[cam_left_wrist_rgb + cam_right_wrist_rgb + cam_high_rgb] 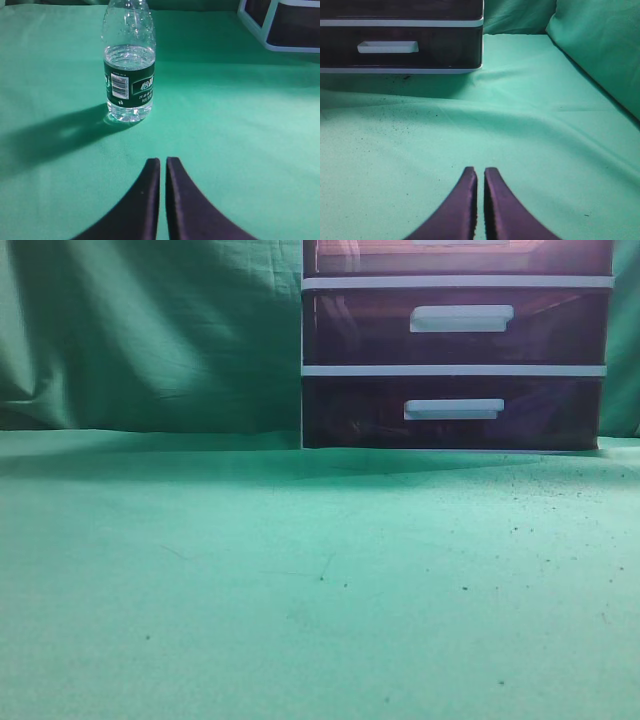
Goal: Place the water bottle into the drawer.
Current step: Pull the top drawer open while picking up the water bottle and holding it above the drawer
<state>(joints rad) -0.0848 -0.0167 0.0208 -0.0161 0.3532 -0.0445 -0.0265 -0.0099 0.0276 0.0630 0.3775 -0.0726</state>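
Observation:
A clear water bottle [128,70] with a dark green label stands upright on the green cloth in the left wrist view, a short way ahead and left of my left gripper [163,161], which is shut and empty. The bottle does not show in the exterior view. The drawer [458,255], with a reddish-brown front, shows only as a strip at the top edge of the exterior view and looks shut. My right gripper [480,171] is shut and empty over bare cloth, well short of the drawer unit [400,22]. Neither gripper shows in the exterior view.
Two darker purple-brown drawers, the middle one [455,325] and the bottom one [450,412], sit shut below it with white handles. A corner of the unit [280,25] shows at the top right of the left wrist view. Green cloth [300,580] covers table and backdrop.

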